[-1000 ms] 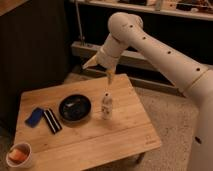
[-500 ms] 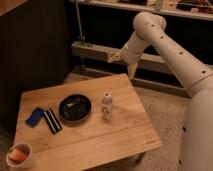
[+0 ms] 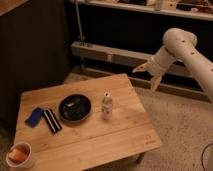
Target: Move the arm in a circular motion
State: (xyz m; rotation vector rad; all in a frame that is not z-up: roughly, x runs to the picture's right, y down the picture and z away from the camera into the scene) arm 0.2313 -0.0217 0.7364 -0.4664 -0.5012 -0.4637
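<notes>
While the tool [image 3: 148,75] hangs spread and empty, the bowl [image 3: 75,107] holds scraps.

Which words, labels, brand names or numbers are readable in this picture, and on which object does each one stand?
No text can be read.
The small bottle on the wooden table has a label, but it is too blurred to read.
The black bowl, the blue object and the cup show no writing.
The arm carries only dark dots; its pincer hangs beyond the table's far right corner.
</notes>
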